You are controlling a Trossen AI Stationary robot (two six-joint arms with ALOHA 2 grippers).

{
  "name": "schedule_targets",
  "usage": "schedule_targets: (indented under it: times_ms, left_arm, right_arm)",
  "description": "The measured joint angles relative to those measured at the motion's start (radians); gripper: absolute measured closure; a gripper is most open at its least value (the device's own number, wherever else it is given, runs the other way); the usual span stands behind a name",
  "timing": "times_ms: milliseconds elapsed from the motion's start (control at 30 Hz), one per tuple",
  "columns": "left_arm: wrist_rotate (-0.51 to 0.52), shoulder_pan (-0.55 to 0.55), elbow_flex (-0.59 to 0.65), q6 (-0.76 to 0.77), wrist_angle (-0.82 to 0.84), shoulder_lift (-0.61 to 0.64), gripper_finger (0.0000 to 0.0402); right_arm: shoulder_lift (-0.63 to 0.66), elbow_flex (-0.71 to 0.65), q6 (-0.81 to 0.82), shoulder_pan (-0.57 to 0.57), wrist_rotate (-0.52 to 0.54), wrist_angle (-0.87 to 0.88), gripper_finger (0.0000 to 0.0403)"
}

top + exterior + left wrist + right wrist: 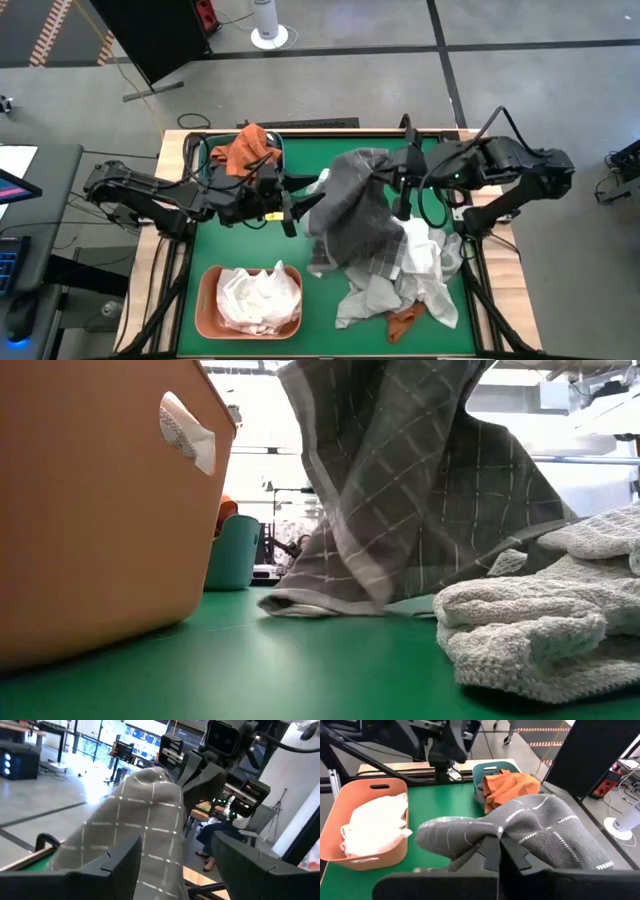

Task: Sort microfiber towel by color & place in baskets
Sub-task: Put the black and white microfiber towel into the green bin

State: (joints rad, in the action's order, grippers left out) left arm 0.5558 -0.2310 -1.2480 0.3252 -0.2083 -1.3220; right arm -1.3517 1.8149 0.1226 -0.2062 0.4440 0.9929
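— What is in the two tubs?

— The salmon basket (205, 300) sits at the near left of the green table (300, 250) and holds a crumpled white towel (260, 297); in the low view a bit of white cloth pokes out through its handle slot. The teal basket (283, 150) stands at the far edge of the table with a rust-orange towel (247, 148) heaped in it and spilling over its rim.

— And the grey grid towel?

— The grey grid towel (355, 210) is off the table for most of its length, hanging from the right gripper (405, 190) over the middle of the table. Its lower edge trails onto the green surface, as the low view shows. The right gripper's fingers are clamped together on a fold near the top of the cloth.

— The other arm?

— The left gripper (292, 208) is just beside the hanging cloth, on its left. Its fingers (107, 865) stand apart with the grey cloth just beyond them; I cannot tell whether they touch it.

— Anything still unsorted?

— A pile (420, 270) of pale and grey cloths lies on the right half of the table, with a small rust-orange piece (405, 322) at its near edge.
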Motion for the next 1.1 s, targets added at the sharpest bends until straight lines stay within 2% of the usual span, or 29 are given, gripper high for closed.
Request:
schedule_targets:
  times_ms: [200, 500, 767, 967, 1100]
  left_arm:
    - [0.010, 0.021, 0.000, -0.033, -0.011, -0.016, 0.0136]
    - [-0.015, 0.047, 0.000, -0.134, -0.068, -0.128, 0.0096]
    - [-0.067, 0.050, 0.000, -0.157, -0.252, -0.258, 0.0095]
    - [-0.057, 0.076, 0.000, -0.143, -0.421, -0.332, 0.0096]
    - [-0.056, 0.095, 0.000, -0.137, -0.451, -0.334, 0.0129]
  right_arm:
    - [-0.035, 0.000, -0.009, -0.016, -0.001, -0.055, 0.0384]
    - [-0.113, -0.002, -0.045, -0.010, -0.009, -0.148, 0.0383]
    - [-0.086, 0.000, -0.055, 0.000, -0.009, -0.374, 0.0383]
    - [-0.086, 0.000, -0.038, -0.007, -0.013, -0.435, 0.0383]
    - [-0.086, 0.000, -0.034, -0.033, -0.020, -0.463, 0.0379]
